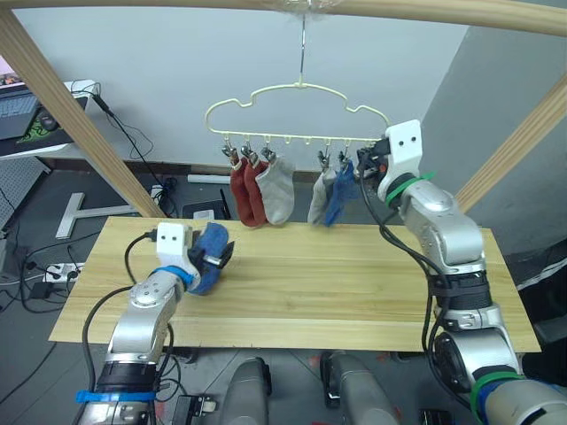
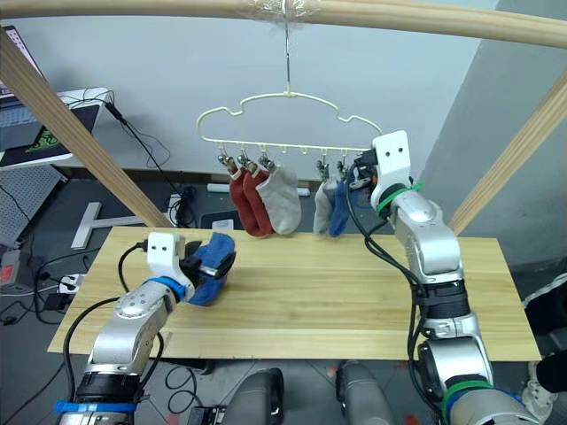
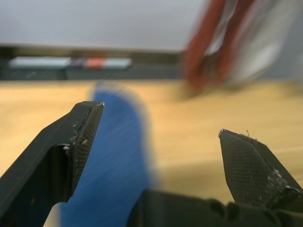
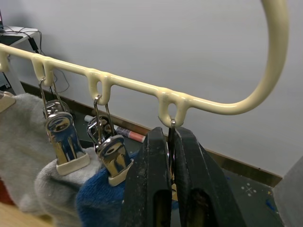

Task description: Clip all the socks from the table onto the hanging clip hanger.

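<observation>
Sock (image 1: pixel 210 257), blue, last on table (image 1: pixel 354 283) — soft, limp; take the cuff. Left gripper (image 3: pixel 158 156) gapes around it, empty; right gripper (image 4: pixel 169 182) pinches the end clip (image 4: pixel 171 125).

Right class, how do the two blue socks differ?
One blue sock hangs clipped on the hanger beside a grey sock; the other blue sock lies flat on the table at the open left gripper. Both are the same blue.
</observation>
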